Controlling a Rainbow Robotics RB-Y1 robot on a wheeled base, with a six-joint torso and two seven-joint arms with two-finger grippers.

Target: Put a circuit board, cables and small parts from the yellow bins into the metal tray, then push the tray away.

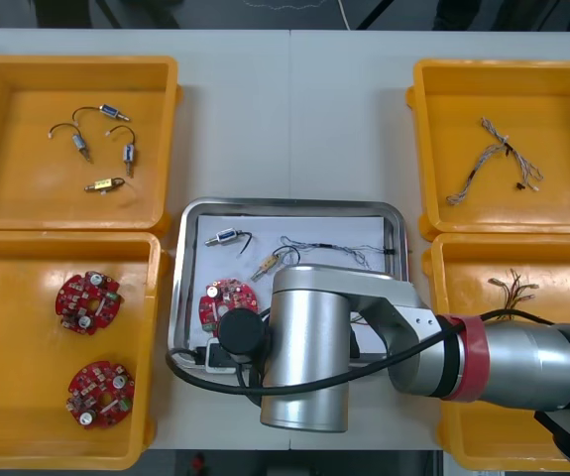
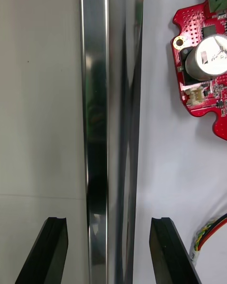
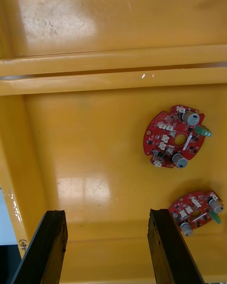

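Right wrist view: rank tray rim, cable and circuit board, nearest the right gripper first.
1. Tray rim, between the right gripper's open fingers.
2. Cable, beside one finger, inside the rim.
3. Circuit board, farther inside.
Left gripper hovers over a yellow bin.

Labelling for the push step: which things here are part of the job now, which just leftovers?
In the job: metal tray; its circuit board, small metal parts and cables; right gripper, open astride the tray's rim.
Lying about: spare boards, spare parts and spare cables in the yellow bins; left gripper, open above the spare boards.
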